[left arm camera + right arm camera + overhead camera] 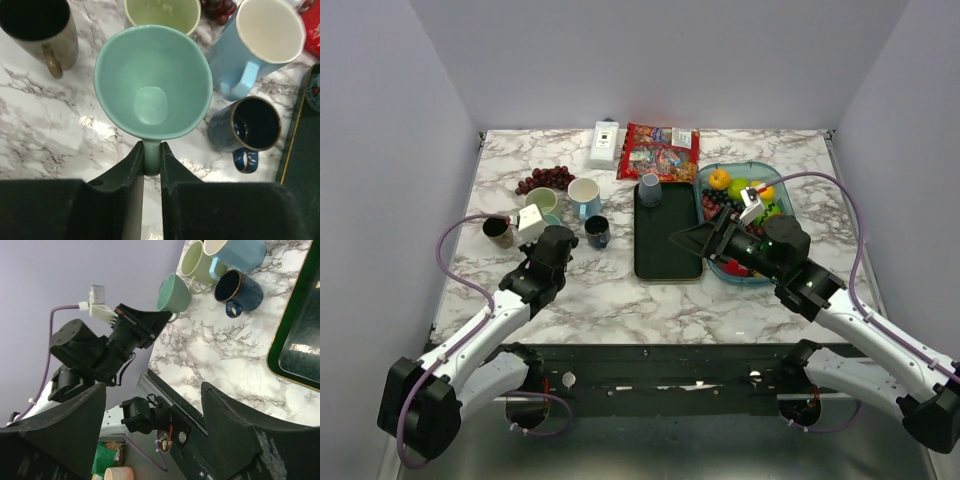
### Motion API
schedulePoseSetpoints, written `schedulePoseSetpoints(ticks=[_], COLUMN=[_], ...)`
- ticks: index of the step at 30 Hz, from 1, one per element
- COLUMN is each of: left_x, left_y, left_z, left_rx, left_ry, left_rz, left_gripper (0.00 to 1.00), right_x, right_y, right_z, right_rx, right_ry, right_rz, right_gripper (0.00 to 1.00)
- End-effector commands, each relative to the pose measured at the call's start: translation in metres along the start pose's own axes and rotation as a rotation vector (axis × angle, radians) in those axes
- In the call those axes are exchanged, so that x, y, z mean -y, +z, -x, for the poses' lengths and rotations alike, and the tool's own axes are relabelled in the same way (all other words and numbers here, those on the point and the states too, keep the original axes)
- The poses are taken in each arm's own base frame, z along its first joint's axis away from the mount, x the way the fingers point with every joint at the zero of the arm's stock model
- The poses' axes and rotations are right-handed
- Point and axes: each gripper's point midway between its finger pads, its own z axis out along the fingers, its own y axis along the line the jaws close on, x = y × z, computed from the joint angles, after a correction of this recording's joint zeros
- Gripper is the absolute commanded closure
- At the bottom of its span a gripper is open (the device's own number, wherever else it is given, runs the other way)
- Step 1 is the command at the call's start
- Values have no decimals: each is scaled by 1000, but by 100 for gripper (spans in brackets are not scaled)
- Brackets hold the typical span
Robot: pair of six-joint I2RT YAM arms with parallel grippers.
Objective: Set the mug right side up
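Okay, left pincer (152, 150) is clamped on the handle (151, 159) of the teal mug (152, 82), fingers pinching it from both sides. In the left wrist view the mug sits at 12 o'clock from the pincer, its mouth open toward the camera and its base showing down inside. So the mug's long axis runs roughly along the pincer's reach, mouth facing back at the wrist. Cannot tell if the base touches the desk (620, 300) or hangs just above it; the right wrist view shows the mug tilted near the desk's left edge. In the top view the mug is at about 10 o'clock from the desk centre, mostly hidden under the left wrist. Neighbours around it in the left wrist view: brown mug (40, 30) at 10 o'clock, pale green mug (162, 12) at 12, light blue mug (260, 40) at 2, dark blue mug (252, 125) at 4, all upright. The pale green one is just beside the teal rim. Right pincer (153, 390) is spread apart, holding nothing, over the black tray (665, 235), well apart from the mug. The left arm is the nearer one by far. Judgement: the next move is a wrist roll to bring the mouth up, then set the base flat in the gap at 6 o'clock of the pale green mug; the risk is clipping a neighbour.
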Motion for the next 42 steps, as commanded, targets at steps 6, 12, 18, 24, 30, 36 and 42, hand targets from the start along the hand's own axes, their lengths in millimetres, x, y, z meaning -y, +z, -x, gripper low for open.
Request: schedulePoseSetpoints(ticks=[6,12,18,24,30,36,42], left_x=[17,10,3,4,8,21,30], left_y=[23,36,38,28,-2,-39,-68], left_z=[-31,-62,-79,-72,-32,15,43], left_rx=[-21,-78,-114,-110,-48,11,9], left_ry=[-128,-71,-53,-88,-168,-168,-64], left_rz=[-85,-59,-48,-72,-135,-261,-349], left_gripper=[100,100,87,38,28,24,15], right_x=[16,20,24,34,54,83,157], right_y=[8,15,22,34,60,117,177], right_z=[-6,-9,-10,-8,25,80,106], right_rx=[-28,-45,-59,-66,18,87,-15], right_ry=[-6,-2,-1,9,-43,-155,-359], right_rz=[-60,-77,-94,-147,-287,-423,-677], right_gripper=[17,17,17,16,16,18,28])
